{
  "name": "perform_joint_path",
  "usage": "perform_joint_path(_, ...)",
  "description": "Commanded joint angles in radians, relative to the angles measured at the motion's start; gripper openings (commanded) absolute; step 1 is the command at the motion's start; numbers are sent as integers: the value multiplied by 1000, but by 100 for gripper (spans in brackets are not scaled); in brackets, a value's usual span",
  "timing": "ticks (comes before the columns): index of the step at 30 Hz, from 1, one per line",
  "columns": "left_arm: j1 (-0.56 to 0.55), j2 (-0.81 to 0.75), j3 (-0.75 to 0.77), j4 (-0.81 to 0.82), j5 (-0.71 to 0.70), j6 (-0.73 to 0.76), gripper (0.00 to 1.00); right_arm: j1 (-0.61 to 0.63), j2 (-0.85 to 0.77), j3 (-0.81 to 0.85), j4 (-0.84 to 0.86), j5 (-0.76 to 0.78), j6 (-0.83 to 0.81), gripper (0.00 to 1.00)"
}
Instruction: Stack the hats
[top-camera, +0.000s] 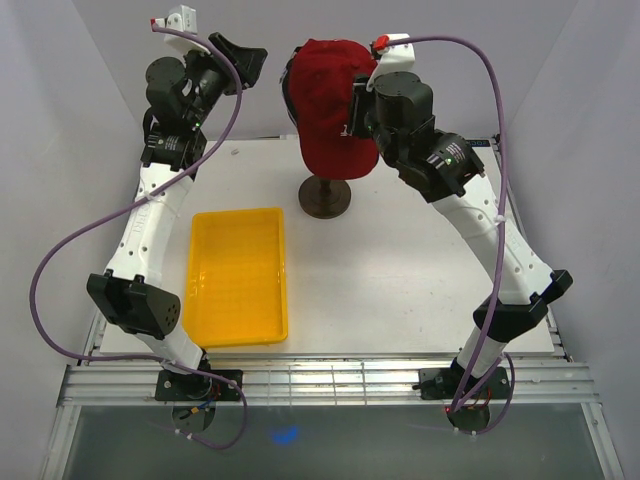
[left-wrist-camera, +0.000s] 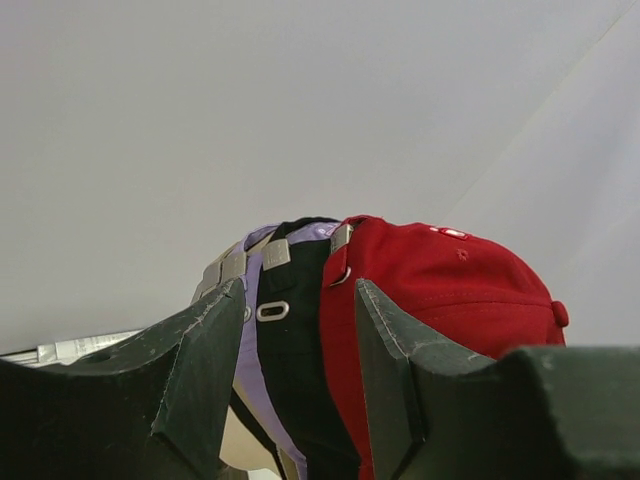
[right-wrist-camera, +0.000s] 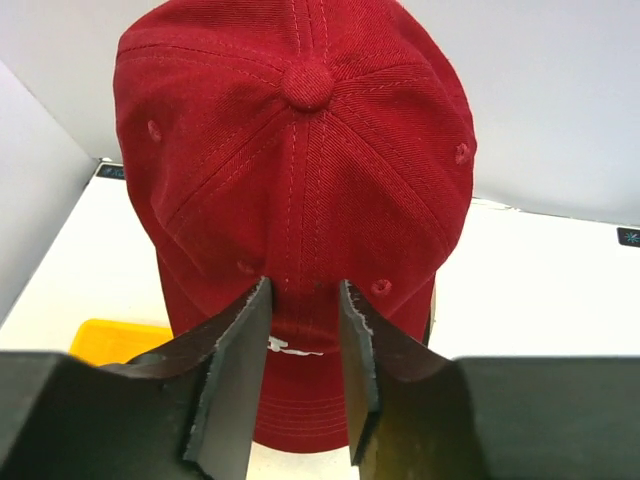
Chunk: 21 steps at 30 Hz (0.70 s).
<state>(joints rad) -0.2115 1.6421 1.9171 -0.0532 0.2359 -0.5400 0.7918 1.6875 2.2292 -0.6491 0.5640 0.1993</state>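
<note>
Counted one tabletop (top-camera: 400, 280), white, carrying the whole setup.
Counted two arms, left arm (top-camera: 160, 210) and right arm (top-camera: 490, 240), both reaching toward the far middle.
Counted one yellow tray (top-camera: 240, 213), near left, well apart from the hats.
Counted one dark stand (top-camera: 325, 197) at the far middle, with the hats piled on top of it, clear of the tabletop.
Told three hats apart by colour from the left wrist view: dark red hat (top-camera: 325, 100) outermost, black hat (left-wrist-camera: 295, 330) under it, lavender hat (left-wrist-camera: 248, 340) under that. Could not count any further layers beneath.
Found left end effector (left-wrist-camera: 300, 290) open and holding nothing, level with the rear straps of the pile, near it but not touching.
Found right end effector (right-wrist-camera: 303, 285) over the front of the dark red hat's crown, fingers partly apart with red cloth between. Could not tell whether pinching or only straddling it.
Judged the step in hand to be seating the dark red hat on the pile, with stacking close to done.
Judged the next move to call for a clean release and a straight lift away, without dragging the cloth or tipping the stand.
</note>
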Motion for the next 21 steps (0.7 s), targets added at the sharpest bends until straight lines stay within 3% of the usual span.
perform_joint_path(1, 4, -50, -7, 1, -1, 12, 58, 1, -26, 20, 65, 53, -44, 38)
perform_joint_path(15, 3, -62, -24, 1, -3, 18, 58, -6, -32, 12, 212, -78, -130, 20)
perform_joint_path(21, 4, -61, -26, 0, 2, 18, 58, -23, -32, 7, 249, -154, -165, 18)
